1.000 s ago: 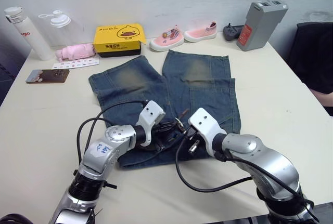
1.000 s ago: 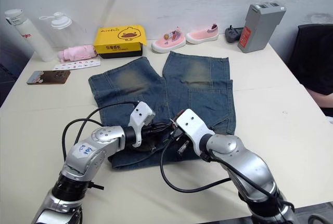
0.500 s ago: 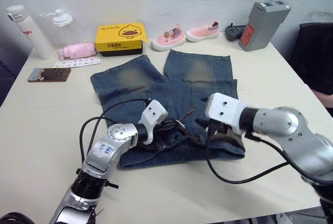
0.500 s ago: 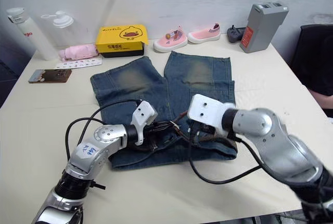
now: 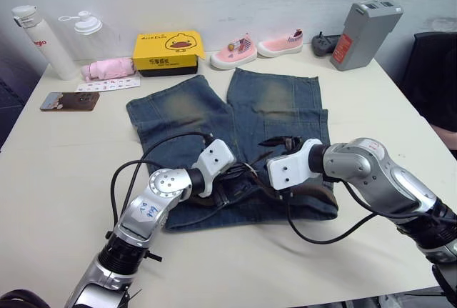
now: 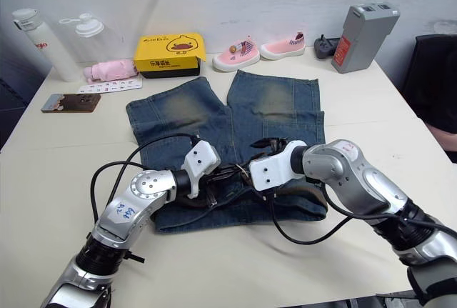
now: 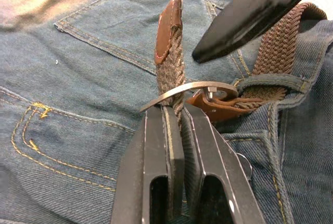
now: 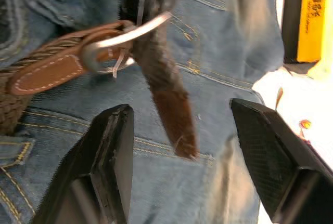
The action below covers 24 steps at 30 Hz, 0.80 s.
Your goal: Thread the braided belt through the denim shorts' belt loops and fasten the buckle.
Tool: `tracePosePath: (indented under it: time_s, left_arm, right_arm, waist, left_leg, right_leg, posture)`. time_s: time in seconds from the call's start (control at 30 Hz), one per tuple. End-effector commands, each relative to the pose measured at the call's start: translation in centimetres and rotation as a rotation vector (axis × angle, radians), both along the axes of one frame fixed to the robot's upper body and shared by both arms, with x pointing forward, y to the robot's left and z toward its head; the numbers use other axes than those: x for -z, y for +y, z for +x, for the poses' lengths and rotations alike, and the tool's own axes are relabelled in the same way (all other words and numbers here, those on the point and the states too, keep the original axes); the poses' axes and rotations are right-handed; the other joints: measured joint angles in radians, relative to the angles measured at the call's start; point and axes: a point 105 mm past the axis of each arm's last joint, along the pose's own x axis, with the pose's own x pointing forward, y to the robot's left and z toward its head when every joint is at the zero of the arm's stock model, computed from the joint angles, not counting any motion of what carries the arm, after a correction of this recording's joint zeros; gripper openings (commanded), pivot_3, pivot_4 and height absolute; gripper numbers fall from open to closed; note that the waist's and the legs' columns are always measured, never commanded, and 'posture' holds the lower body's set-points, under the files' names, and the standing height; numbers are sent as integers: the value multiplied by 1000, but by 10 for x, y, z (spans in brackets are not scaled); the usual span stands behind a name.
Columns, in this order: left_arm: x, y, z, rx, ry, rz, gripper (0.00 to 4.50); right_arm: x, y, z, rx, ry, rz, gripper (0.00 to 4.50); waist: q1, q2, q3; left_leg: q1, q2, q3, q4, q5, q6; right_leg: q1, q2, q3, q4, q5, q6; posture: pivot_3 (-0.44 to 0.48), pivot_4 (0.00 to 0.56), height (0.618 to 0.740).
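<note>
The denim shorts (image 5: pixel 271 97) lie flat with the waistband towards me. The braided belt (image 7: pixel 169 63) runs along the waistband under a belt loop (image 7: pixel 270 81). Its free end passes through the silver buckle (image 7: pixel 192 89) and sticks up. My left gripper (image 7: pixel 174 112) is shut on the belt just below the buckle. In the head views it sits at the waistband's middle (image 5: pixel 237 179). My right gripper (image 8: pixel 179 109) is open, its fingers (image 8: pixel 112 151) spread wide on either side of the belt's free tip (image 8: pixel 169 99), not touching it.
Along the table's far edge stand two bottles (image 5: pixel 36 33), a pink cloth (image 5: pixel 107 70), a yellow box (image 5: pixel 168 51), two pink shoes (image 5: pixel 239 49), a controller (image 5: pixel 325 40) and a grey box (image 5: pixel 364 26). A phone (image 5: pixel 68 101) lies at the left. A black chair (image 5: pixel 435 72) stands at the right.
My right gripper swung out to the right, then came back turned, its fingers now spread around the belt's free end. The left gripper kept its hold. The camera shifted slightly.
</note>
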Motion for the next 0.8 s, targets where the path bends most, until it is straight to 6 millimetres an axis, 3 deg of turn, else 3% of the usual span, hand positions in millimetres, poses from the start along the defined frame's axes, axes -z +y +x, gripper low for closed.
tracePosePath:
  time_s: [0.03, 0.17, 0.27, 0.43, 0.53, 0.6, 0.73, 0.8]
  left_arm:
    - [-10, -3, -3, 22, -54, -4, 0]
    - [-10, -2, -4, 21, -59, -3, 0]
    - [-12, -3, -4, 31, -70, -19, 0]
    - [-22, 3, -3, 19, 7, -138, 1977]
    - [-26, 15, -4, 25, 99, -188, 1823]
    - [-29, 28, -6, 33, 153, -213, 1184]
    - [-37, 65, 3, -12, 243, -271, 1184]
    - [-31, 90, 20, -112, 236, -226, 1184]
  right_arm:
    - [-3, 0, 0, -11, -19, -2, 1651]
    - [-1, -2, 1, 7, -6, 3, 74]
    - [0, -3, 1, 17, 1, 11, 74]
    - [0, -3, -1, 37, 13, 41, 0]
    - [-2, -5, -2, 68, 18, 72, 0]
    - [-4, -7, -1, 90, 13, 89, 0]
    - [-8, -9, -2, 133, 9, 134, 0]
    - [-8, -10, -4, 152, 9, 151, 0]
  waist:
    - [0, 0, 0]
    - [0, 0, 0]
    - [0, 0, 0]
    - [0, 0, 0]
    - [-1, 0, 0]
    - [-2, 0, 0]
    - [-3, 0, 0]
    - [-3, 1, 0]
  left_leg:
    - [0, 0, 0, 0, 0, 0]
    - [0, 0, 0, 0, 0, 1]
    - [0, 0, 0, 0, 0, 1]
    - [0, 0, -1, 0, 0, 1]
    - [0, 0, -1, 0, 1, 1]
    - [0, 0, -1, 1, 1, 1]
    - [0, 1, -1, 0, 1, 0]
    - [1, 1, -2, 0, 1, 0]
  right_leg:
    - [0, 0, 0, 0, 0, 0]
    - [0, 0, 0, 0, 0, 0]
    - [0, 0, 0, 0, 0, 0]
    - [1, 0, -1, 0, 0, 0]
    - [1, 0, -1, 1, 0, 0]
    - [0, 0, -1, 1, 0, 0]
    - [0, 0, -1, 1, 0, 0]
    - [0, 0, -1, 1, 0, 0]
  posture:
    - [0, 150, 712]
    - [0, 150, 712]
    - [0, 150, 712]
    - [0, 150, 712]
    - [0, 150, 712]
    - [0, 150, 712]
    - [0, 150, 712]
    - [0, 150, 712]
